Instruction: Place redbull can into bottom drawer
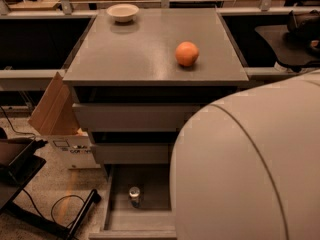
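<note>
My gripper is out of sight, and I cannot tell whether it is wide, narrow or holding anything. The arm's broad white shell (pixel 250 169) fills the lower right of the view and covers the right side of the cabinet front.

Just left of that shell, the bottom drawer (pixel 131 225) stands pulled open. The can (pixel 134 194) stands upright inside on the drawer floor (its round silvery top faces the camera), near the left wall but apart from it, and clear of the arm.

Above it, the middle drawer (pixel 131 154) and the top drawer (pixel 131 117) show their plain grey fronts, both pushed further in than the bottom one.

On the cabinet top (pixel 125 54), an orange (pixel 187 53) sits toward the right front, well apart from a white bowl (pixel 122 12) at the back left edge.

A cardboard box (pixel 52 109) leans against the cabinet's left side, and a black cable (pixel 65 204) loops on the speckled floor beside it.
</note>
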